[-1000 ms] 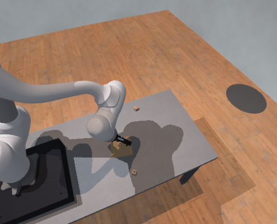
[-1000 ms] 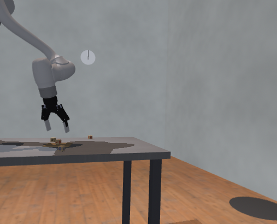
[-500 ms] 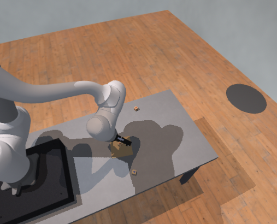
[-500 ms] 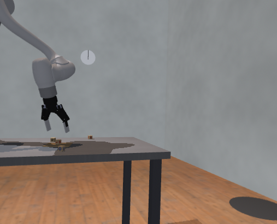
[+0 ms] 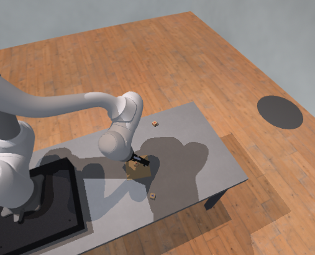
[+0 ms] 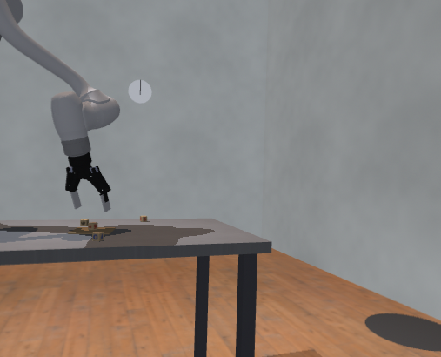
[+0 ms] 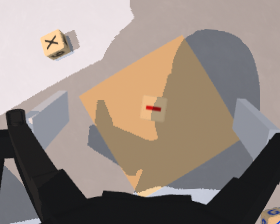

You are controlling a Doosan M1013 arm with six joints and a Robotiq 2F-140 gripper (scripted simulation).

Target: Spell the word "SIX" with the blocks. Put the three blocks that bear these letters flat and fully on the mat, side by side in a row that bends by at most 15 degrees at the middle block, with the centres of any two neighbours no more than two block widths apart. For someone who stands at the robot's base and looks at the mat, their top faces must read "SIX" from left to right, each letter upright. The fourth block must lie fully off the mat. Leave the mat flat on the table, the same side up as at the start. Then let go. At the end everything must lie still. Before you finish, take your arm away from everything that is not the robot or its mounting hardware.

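The mat [image 5: 144,174] [image 6: 76,231] [image 7: 126,85] lies flat, orange-brown. A block with a red bar on top [image 5: 136,163] [image 6: 93,225] [image 7: 153,108] sits near its middle. The X block [image 6: 84,222] [image 7: 53,42] lies off the mat; the arm hides it in the top view. A blue-lettered block [image 5: 153,196] [image 6: 97,237] [image 7: 274,215] stands off the mat, cut by the wrist view's edge. A red-marked block [image 5: 155,124] [image 6: 143,218] stands farther off. The last two blocks' top letters are not readable. My gripper [image 5: 140,159] [image 6: 91,209] [image 7: 151,109] is open and empty above the mat.
The grey table [image 5: 217,168] [image 6: 226,237] carries everything. A black raised-edged base plate [image 5: 62,202] lies around the robot's foot. The arm's shadows fall across the mat and tabletop.
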